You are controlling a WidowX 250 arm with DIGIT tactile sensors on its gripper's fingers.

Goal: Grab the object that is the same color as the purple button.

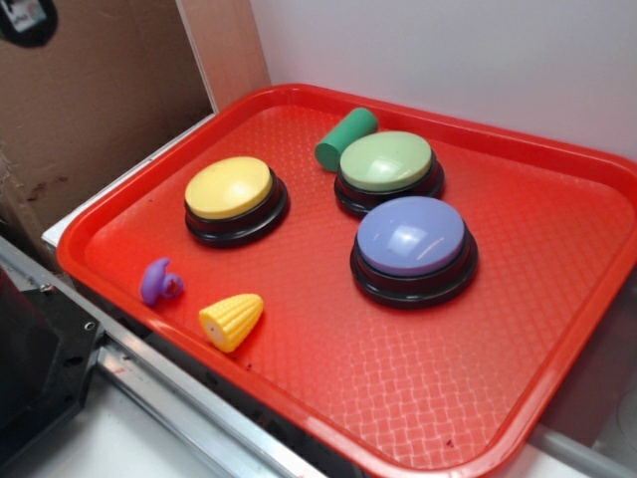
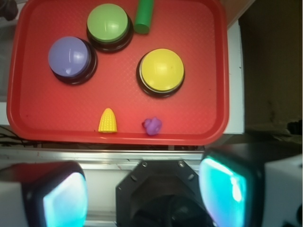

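Purple toy unobstructed, pincer cropped

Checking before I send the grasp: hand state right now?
Hand: open, holding nothing, well short of the red tray. Purple toy lies untouched on the tray.

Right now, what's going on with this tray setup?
Nothing is being handled yet. The gripper hangs open above the near edge of the red tray, holding nothing. Its target, the small purple toy, lies untouched near the tray's edge beside the yellow corn. The purple button sits further in, with yellow and green buttons nearby.
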